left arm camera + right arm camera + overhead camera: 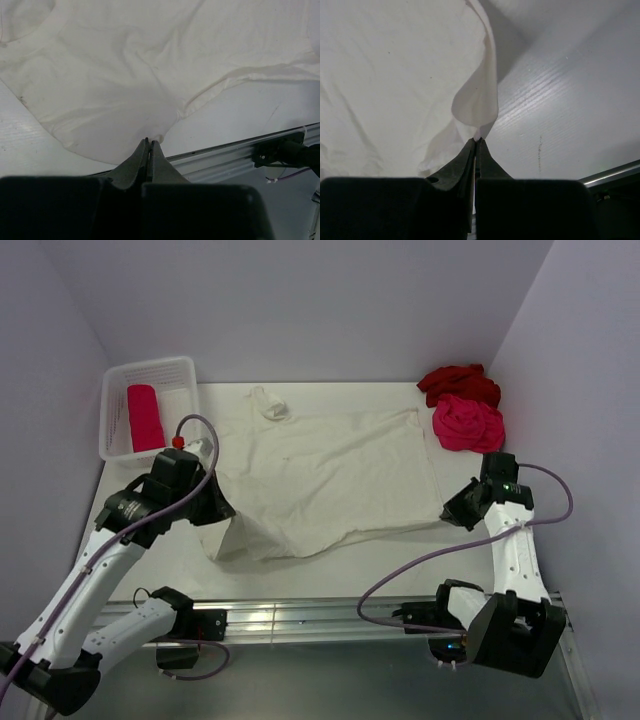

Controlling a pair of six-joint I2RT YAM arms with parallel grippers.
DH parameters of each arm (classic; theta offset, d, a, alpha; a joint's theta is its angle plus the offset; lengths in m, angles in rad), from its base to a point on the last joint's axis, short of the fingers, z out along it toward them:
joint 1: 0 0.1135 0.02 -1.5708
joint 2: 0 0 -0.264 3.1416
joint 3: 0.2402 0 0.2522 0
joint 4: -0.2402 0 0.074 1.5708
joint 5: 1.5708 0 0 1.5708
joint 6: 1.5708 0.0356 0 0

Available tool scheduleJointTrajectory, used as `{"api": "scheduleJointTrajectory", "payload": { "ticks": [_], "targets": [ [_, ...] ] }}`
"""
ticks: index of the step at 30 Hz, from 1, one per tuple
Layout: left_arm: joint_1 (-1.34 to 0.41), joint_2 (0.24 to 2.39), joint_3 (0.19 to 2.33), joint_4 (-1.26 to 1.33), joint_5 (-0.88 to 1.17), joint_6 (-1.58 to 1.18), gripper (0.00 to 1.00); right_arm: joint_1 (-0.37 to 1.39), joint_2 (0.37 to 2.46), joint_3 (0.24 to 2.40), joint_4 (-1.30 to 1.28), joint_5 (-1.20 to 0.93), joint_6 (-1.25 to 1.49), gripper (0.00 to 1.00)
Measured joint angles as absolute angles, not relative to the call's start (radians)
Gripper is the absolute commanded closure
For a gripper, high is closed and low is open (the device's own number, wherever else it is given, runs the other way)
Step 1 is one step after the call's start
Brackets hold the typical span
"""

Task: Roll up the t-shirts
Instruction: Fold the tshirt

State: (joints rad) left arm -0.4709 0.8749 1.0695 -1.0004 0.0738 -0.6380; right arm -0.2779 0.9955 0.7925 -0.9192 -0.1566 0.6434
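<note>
A cream-white t-shirt (330, 475) lies spread over the middle of the table. My left gripper (222, 510) is shut on its near-left hem, and the left wrist view shows the cloth (125, 85) pinched at the closed tips (150, 141). My right gripper (447, 510) is shut on the near-right corner. In the right wrist view a lifted fold of the shirt (477, 100) rises from the closed tips (478, 140). A dark red t-shirt (458, 382) and a hot pink t-shirt (467, 423) lie crumpled at the far right. A pink-red rolled t-shirt (145, 417) sits in the basket.
The white mesh basket (150, 363) stands at the far left corner. Grey walls close in the table on the left, back and right. An aluminium rail (320, 615) runs along the near edge, with cables beside both arm bases.
</note>
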Motion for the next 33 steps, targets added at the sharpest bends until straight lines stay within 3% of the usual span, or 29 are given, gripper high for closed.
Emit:
{"api": "scheduleJointTrajectory", "payload": {
  "ticks": [12, 33],
  "targets": [
    [-0.456, 1.053, 1.107, -0.929, 0.083, -0.594, 1.0, -0.289, 1.162, 0.883, -0.875, -0.158, 0.677, 1.0],
    [-0.286, 1.148, 1.226, -0.902, 0.154, -0.517, 1.0, -0.315, 1.385, 1.041, -0.834, -0.196, 0.679, 1.0]
  ]
}}
